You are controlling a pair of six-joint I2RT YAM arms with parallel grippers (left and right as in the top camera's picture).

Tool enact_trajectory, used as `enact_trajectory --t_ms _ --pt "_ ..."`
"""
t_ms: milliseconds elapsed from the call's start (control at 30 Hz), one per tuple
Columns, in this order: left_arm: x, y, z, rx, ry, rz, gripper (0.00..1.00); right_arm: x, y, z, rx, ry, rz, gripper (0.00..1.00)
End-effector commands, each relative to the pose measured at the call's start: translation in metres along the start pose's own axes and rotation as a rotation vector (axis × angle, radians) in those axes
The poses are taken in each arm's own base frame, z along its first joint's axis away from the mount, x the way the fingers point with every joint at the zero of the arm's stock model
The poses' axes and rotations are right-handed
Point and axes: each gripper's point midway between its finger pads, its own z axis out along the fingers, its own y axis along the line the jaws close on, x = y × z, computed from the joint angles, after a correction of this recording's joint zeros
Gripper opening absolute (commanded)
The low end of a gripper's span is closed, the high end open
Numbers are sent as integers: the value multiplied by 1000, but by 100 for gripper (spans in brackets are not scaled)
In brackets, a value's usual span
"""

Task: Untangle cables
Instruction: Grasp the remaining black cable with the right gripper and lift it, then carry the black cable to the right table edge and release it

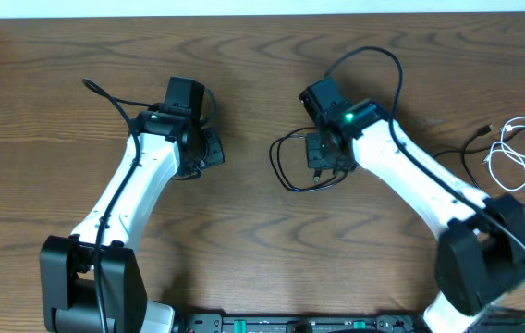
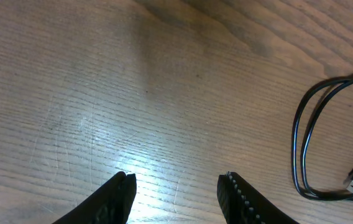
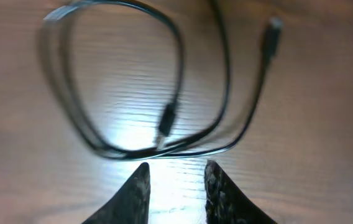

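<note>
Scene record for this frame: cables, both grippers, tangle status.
black cable: loose loop on the table, centre, just ahead of the right gripper, not held
white cable: coiled near the table's right edge, apart from the black cable
left gripper: open, empty, over bare wood
right gripper: open, empty
tangle: the two cables lie apart

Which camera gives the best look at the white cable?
The overhead view: the white cable lies loosely looped near the picture's right edge. Neither wrist view shows it; both catch only the black cable.
</note>
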Motion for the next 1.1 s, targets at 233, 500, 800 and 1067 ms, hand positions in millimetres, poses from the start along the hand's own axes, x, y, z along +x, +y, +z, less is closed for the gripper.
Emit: enact_trajectory --t_ms 233,500,800,1067 --pt "-2 0 1 -3 2 -7 48 19 -34 52 86 187 218 39" --pt "-2 0 1 -3 2 -6 48 22 -38 65 80 230 245 40" --pt "-2 0 1 -2 2 -6 48 28 -41 75 84 226 292 35" --pt "-2 0 1 -2 2 -7 48 29 -41 84 74 209 306 24"
